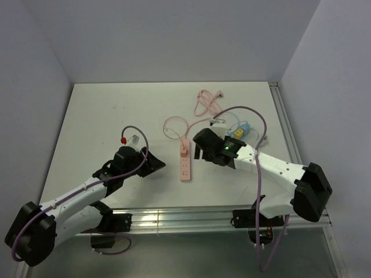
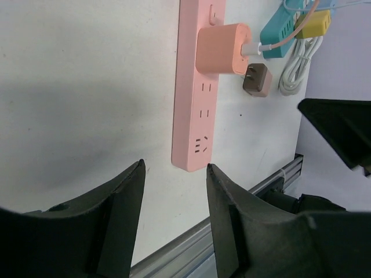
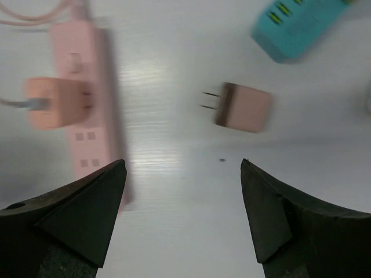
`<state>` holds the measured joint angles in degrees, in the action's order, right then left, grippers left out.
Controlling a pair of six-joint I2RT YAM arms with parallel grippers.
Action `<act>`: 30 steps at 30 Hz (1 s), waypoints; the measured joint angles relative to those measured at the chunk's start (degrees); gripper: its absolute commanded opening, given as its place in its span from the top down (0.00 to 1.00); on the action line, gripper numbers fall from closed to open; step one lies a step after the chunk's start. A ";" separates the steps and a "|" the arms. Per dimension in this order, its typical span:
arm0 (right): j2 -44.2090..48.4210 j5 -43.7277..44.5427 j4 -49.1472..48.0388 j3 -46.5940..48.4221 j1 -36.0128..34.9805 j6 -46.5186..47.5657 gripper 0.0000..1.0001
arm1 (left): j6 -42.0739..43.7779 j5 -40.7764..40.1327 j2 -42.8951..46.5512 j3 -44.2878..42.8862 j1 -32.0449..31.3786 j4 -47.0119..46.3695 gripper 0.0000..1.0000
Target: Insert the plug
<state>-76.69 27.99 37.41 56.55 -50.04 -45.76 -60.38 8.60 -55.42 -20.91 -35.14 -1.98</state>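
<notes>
A pink power strip (image 1: 185,165) (image 2: 197,87) (image 3: 87,116) lies mid-table. A peach-pink plug block (image 2: 222,48) (image 3: 55,103) with a cable sits in a socket near the strip's far end. A brown two-pin plug (image 2: 258,79) (image 3: 243,108) lies loose on the table beside the strip, pins toward it. My left gripper (image 1: 157,165) (image 2: 175,165) stands open and empty, just left of the strip's near end. My right gripper (image 1: 200,152) (image 3: 182,163) hangs open and empty over bare table between the strip and the brown plug, which is hidden in the top view.
A teal power strip (image 1: 244,128) (image 2: 284,29) (image 3: 295,23) with a yellow plug (image 1: 236,133) (image 2: 315,23) and a white cable (image 2: 295,66) lies right of the brown plug. Pink cables (image 1: 206,101) coil at the back. An aluminium rail (image 1: 191,220) runs along the near edge.
</notes>
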 measured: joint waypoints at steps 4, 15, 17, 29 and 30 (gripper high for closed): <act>5.70 -5.40 -1.01 -9.79 9.51 0.70 0.17 | 1.36 -0.90 0.46 -1.31 0.00 1.77 0.50; -2.73 -11.15 -9.53 -12.52 18.75 3.93 0.18 | 2.78 -0.42 0.04 -2.73 0.02 3.32 0.55; -4.63 -11.52 -10.99 -12.52 19.15 4.13 0.20 | 2.78 -0.39 0.00 -2.80 0.02 3.61 0.55; -7.82 -13.53 -14.34 -12.63 19.89 6.32 1.00 | 5.55 1.68 -1.62 -6.21 0.07 4.74 0.53; -7.78 -14.23 -14.47 -12.61 19.89 7.15 1.00 | 6.21 2.51 -2.25 -7.17 0.07 5.16 0.52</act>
<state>-84.47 13.76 22.94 43.94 -30.15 -38.61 -54.17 11.11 -57.67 -28.08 -35.07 3.18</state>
